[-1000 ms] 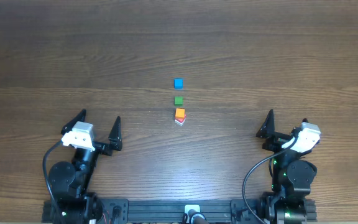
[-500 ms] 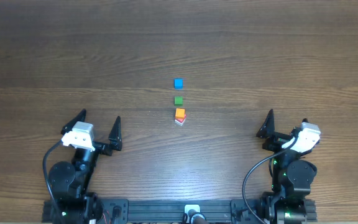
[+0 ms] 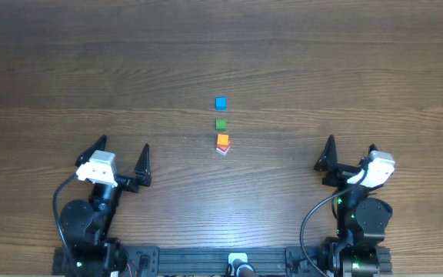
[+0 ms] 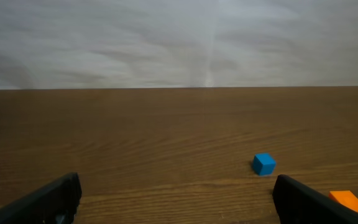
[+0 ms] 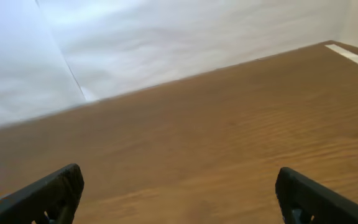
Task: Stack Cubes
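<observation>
Left claw (image 3: pixel 123 144), right claw (image 3: pixel 351 144): wide open, empty. Orange cube (image 3: pixel 223 140) already stacked. Next, probably: green cube (image 3: pixel 221 124), ahead between the claws. Reach in, centre, close.

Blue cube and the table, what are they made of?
The blue cube could be painted wood or plastic. Its colour is flat and even, its edges are crisp and it has no shine, so the look leaves that open. The table looks like wood, or a wood-pattern sheet: it is brown, with long grain lines running across it, and its surface looks smooth and matte.
</observation>
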Motion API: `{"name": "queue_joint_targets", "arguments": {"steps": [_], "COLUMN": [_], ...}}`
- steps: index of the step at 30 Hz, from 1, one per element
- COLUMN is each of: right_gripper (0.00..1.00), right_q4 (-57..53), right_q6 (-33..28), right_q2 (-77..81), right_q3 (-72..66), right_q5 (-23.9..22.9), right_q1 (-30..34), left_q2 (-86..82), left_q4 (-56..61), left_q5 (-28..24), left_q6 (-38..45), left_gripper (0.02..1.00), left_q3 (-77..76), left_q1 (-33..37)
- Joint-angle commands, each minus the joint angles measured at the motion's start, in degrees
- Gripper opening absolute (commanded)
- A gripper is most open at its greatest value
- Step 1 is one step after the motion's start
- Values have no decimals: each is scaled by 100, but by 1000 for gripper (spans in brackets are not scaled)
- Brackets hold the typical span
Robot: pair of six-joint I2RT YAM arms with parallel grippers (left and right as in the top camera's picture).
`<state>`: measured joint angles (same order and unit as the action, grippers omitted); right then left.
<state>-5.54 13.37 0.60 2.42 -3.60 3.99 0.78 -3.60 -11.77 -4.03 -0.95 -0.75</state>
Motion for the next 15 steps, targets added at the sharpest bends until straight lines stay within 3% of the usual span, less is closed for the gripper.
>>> {"name": "queue_joint_targets", "arguments": {"steps": [1,3,12,15], "right_gripper": [993,991,991,993], "right_q4": [264,208,-1152,-1609], "right_q6": [354,354,-129,-319], "right_q2": [-11,-7,579,1198], "right_q3": [70,173,1971,2872], "right_q5": [997,1268,1314,1561], "right_q1": [-17,-20,-35,-35], "left_q2": [-57,-55,-55,-57], "left_q4": [28,28,28,28], "left_q5": [26,26,26,26], "left_q6": [103,103,103,103], "left_gripper": [1000,1000,1000,1000], "left_q3": [57,57,57,57], "left_q1": [-26,-26,-26,-26]}}
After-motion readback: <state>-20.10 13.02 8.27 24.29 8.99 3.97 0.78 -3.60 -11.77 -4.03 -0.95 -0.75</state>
